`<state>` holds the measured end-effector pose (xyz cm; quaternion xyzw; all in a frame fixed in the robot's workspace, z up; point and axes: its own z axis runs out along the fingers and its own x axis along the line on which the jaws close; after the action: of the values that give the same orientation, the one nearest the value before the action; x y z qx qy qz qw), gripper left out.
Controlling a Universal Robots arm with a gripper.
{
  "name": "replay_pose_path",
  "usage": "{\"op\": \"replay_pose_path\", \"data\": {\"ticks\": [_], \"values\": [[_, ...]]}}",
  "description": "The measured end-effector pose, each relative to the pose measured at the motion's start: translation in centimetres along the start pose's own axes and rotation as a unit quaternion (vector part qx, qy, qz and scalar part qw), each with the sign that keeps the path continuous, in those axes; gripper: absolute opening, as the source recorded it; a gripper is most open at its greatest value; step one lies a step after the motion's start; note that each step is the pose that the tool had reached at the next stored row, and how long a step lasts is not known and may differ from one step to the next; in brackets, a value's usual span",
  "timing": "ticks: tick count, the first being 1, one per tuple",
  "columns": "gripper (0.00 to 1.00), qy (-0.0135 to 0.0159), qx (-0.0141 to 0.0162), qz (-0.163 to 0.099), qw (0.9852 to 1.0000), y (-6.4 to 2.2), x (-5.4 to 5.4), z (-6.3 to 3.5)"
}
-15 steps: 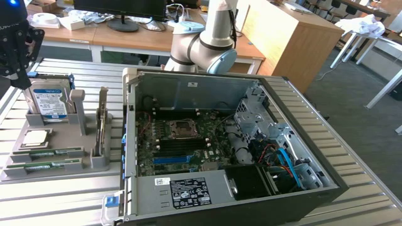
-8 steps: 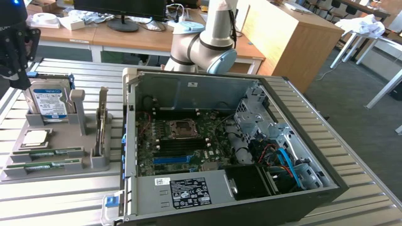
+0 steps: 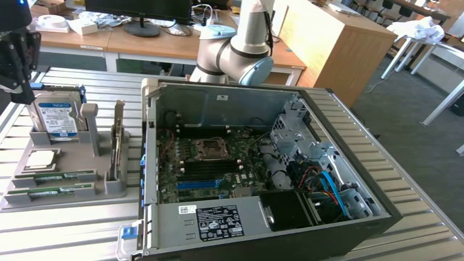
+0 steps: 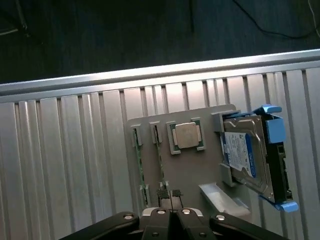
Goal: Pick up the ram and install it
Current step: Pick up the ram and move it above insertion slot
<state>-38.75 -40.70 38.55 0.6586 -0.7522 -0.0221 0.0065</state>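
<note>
From where I stand, the ram [image 3: 62, 175] stands on its long edge in a groove of the grey holder [image 3: 108, 187]. The holder sits on the slatted tabletop [image 3: 73, 228], at 9 o'clock from the open computer case [image 3: 217, 103] in the exterior view. I take the ram to be the stick just at 6 o'clock of the loose processor [image 3: 41, 159]. A second green stick [image 3: 51, 191] lies parallel to it, one groove further toward 6 o'clock.

The claw [image 4: 169, 194] hangs above the holder with its fingers pressed together and nothing between them. In the wrist view it is roughly in line with the nearer stick.

The ram looks light, thin and rigid, a bare circuit board that won't flex much and could crack or scuff if it is pinched on its chips. I'd say the safest hold is across its two flat faces near the middle of its length, where it can't tip. The groove walls leave little room, though, so the fingers would need to straddle it closely.

The twin stick is near enough to be caught by mistake. The blue-labelled hard drive [image 3: 56, 117] stands upright at 12 o'clock of the processor and is taller than everything else on the holder. Inside the case, the motherboard [image 3: 210, 163] sits low behind the side walls, with cables and a drive cage [image 3: 297, 136] crowding its 3 o'clock side.
</note>
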Motion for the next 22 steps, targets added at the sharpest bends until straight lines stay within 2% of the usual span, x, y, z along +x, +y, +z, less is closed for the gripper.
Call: {"op": "replay_pose_path", "data": {"ticks": [5,15,22], "values": [[0.1,0.0017,-0.0008,-0.041,0.9992,0.0,0.0,0.05],[0.1,0.0018,-0.0008,-0.043,0.9991,0.0,0.0,0.07],[0.1,0.0024,-0.0011,-0.059,0.9983,0.0,0.0,0.11]]}}
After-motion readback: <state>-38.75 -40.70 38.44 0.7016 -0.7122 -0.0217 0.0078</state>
